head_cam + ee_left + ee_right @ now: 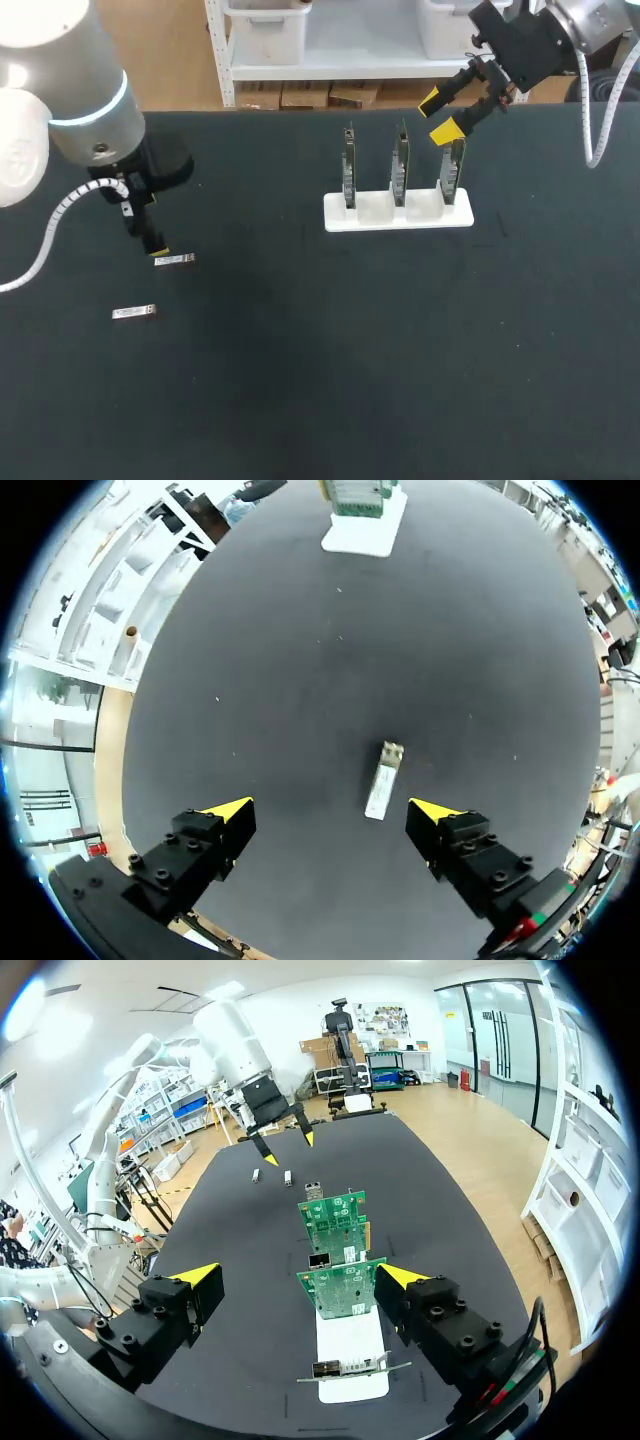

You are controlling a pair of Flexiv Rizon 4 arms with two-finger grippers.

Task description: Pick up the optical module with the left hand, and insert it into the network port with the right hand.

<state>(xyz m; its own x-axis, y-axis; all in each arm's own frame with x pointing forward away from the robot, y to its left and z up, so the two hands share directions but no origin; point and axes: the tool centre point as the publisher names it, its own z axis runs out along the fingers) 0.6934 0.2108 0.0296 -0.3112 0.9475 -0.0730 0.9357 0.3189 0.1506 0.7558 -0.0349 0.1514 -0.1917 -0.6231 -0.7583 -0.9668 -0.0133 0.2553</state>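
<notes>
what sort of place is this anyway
Probably a robotics test lab for electronics assembly: a black table, a white rack holding three upright network cards, and two optical modules lying loose near the left claw.

The left gripper (331, 810) is hovering over the dark table (300, 680) with its fingers (215, 840) standing wide apart, yellow tips showing. One optical module (383, 780), a small silver bar, is lying flat on the table just ahead of the gripper, within the gap but nearer one finger than the other. Neither finger is touching it. Well ahead, a white stand (366, 530) is carrying green circuit boards (358, 495).
</notes>
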